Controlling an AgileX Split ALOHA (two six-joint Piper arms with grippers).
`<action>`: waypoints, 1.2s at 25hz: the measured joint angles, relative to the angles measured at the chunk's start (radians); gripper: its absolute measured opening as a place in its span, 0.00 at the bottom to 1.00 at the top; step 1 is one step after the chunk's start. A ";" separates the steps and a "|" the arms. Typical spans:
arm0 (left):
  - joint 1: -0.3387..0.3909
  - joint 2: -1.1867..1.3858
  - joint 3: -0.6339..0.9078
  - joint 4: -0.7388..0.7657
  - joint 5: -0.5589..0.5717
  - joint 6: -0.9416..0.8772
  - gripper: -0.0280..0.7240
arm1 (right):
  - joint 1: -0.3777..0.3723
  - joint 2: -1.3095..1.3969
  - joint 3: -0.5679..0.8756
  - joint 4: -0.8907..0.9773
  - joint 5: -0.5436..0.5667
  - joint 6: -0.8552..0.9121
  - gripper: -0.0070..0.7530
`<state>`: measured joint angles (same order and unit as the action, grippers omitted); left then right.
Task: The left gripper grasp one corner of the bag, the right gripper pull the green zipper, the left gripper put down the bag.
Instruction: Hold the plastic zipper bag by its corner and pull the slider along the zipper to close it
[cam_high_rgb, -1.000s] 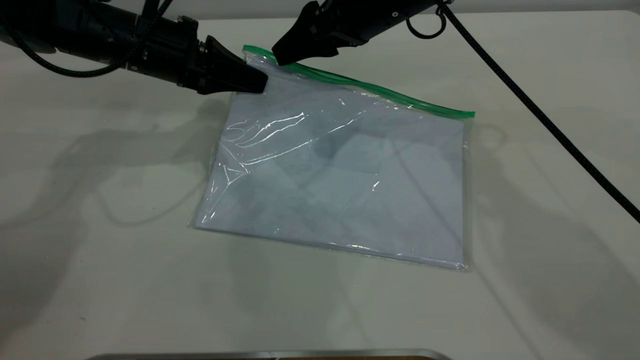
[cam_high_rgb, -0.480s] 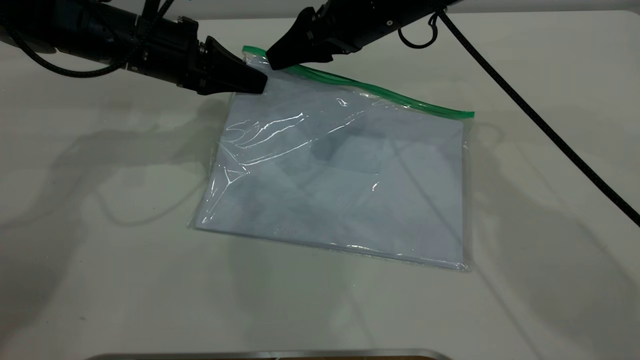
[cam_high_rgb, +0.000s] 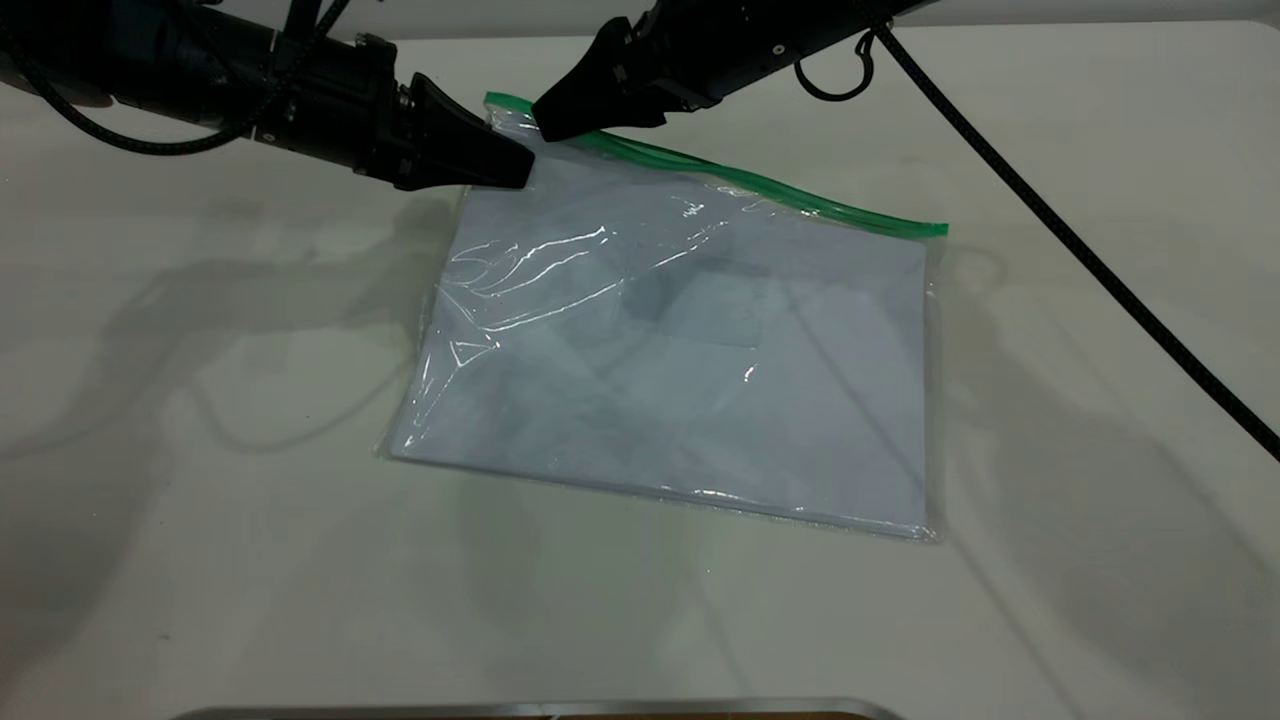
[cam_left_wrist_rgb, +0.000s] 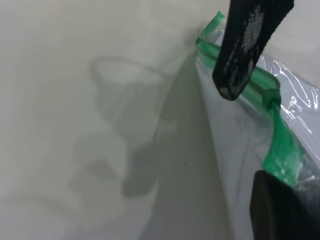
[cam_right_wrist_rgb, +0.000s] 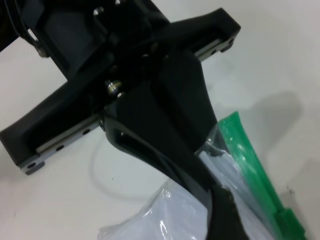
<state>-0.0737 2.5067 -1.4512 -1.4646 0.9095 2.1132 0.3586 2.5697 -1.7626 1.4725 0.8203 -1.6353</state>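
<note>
The bag (cam_high_rgb: 680, 360) is a clear pouch with white paper in it, lying on the table with its far left part raised. The green zipper (cam_high_rgb: 760, 185) runs along its far edge. My left gripper (cam_high_rgb: 520, 172) is shut on the corner (cam_high_rgb: 505, 108) where the green strip ends and holds it off the table. My right gripper (cam_high_rgb: 545, 122) sits on the strip right beside that corner. In the left wrist view the right gripper (cam_left_wrist_rgb: 235, 75) stands over the strip next to the darker slider tab (cam_left_wrist_rgb: 272, 97). The slider (cam_right_wrist_rgb: 292, 225) also shows in the right wrist view.
The right arm's thick black cable (cam_high_rgb: 1100, 260) hangs across the right of the white table (cam_high_rgb: 200, 500). A metal edge (cam_high_rgb: 540, 708) runs along the near side.
My right gripper has moved a little to the left along the green strip, toward the held corner. The left gripper and the bag have stayed as they were.
</note>
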 joint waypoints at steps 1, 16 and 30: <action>0.000 0.000 0.000 0.000 0.000 0.000 0.11 | 0.000 0.000 0.000 0.001 0.000 -0.005 0.62; 0.000 0.000 0.000 0.000 -0.003 -0.001 0.11 | 0.000 0.002 0.000 0.000 0.000 -0.011 0.43; -0.001 0.000 0.000 0.001 -0.009 -0.001 0.11 | 0.000 0.020 -0.001 0.000 -0.004 -0.022 0.19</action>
<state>-0.0749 2.5067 -1.4512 -1.4634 0.9009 2.1122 0.3582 2.5900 -1.7637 1.4729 0.8165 -1.6578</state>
